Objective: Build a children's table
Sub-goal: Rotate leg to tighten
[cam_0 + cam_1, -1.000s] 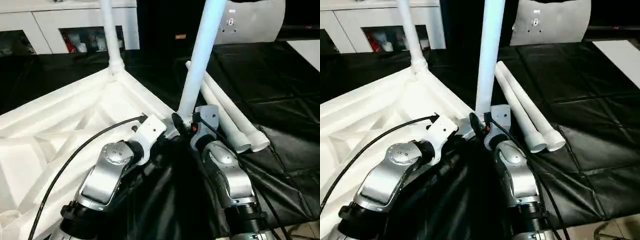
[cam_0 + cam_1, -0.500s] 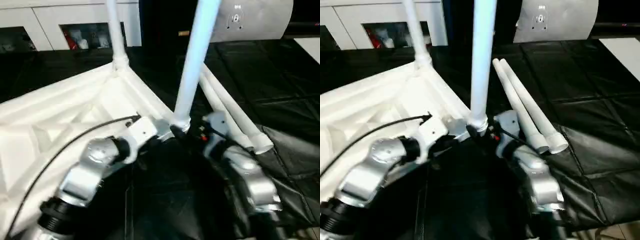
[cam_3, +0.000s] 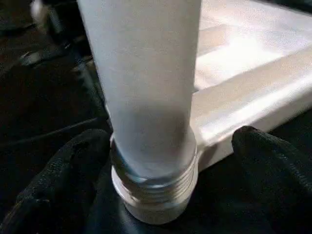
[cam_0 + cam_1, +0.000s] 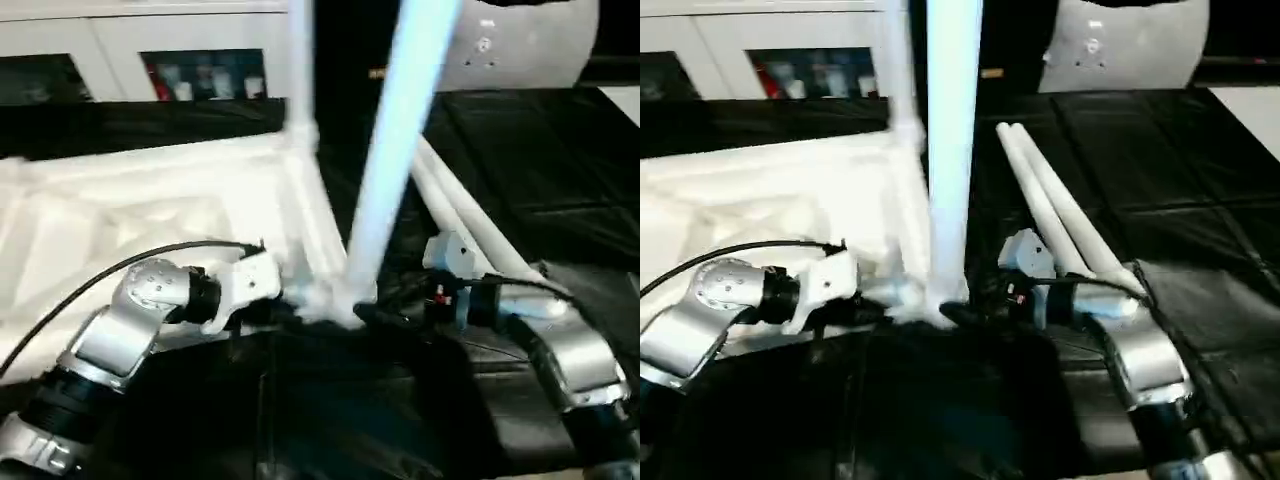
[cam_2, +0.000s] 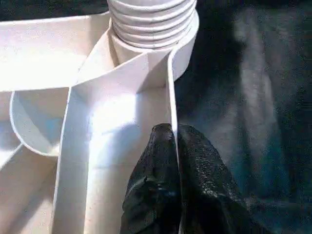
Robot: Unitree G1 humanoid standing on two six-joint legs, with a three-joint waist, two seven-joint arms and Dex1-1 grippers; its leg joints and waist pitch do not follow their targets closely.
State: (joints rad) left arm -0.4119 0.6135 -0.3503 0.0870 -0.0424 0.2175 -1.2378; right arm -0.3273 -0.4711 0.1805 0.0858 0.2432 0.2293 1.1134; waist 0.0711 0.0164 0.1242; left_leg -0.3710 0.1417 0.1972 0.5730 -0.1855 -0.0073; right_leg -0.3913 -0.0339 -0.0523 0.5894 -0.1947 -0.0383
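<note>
The children's table top (image 4: 150,190) lies upside down on the left, ribbed side up. One white leg (image 4: 395,140) stands screwed into its near corner socket, its threaded base (image 3: 156,190) showing. A second leg (image 4: 300,70) stands at the far corner. Two loose legs (image 4: 470,220) lie side by side on the right. My left gripper (image 5: 173,134) is shut on the thin rim wall of the table top, right beside the near socket. My right gripper (image 3: 165,146) is open, one black finger (image 3: 68,165) on either side of the standing leg's base, apart from it.
A black sheet (image 4: 540,150) covers the work surface. A white shelved cabinet (image 4: 180,40) stands along the back. A grey-white panel (image 4: 520,50) leans at the back right. My left arm's cable (image 4: 100,285) arcs over the table top.
My right gripper's fingers have spread away from the standing leg's base. Both forearms now reach in from the sides, lower down. The head view has shifted.
</note>
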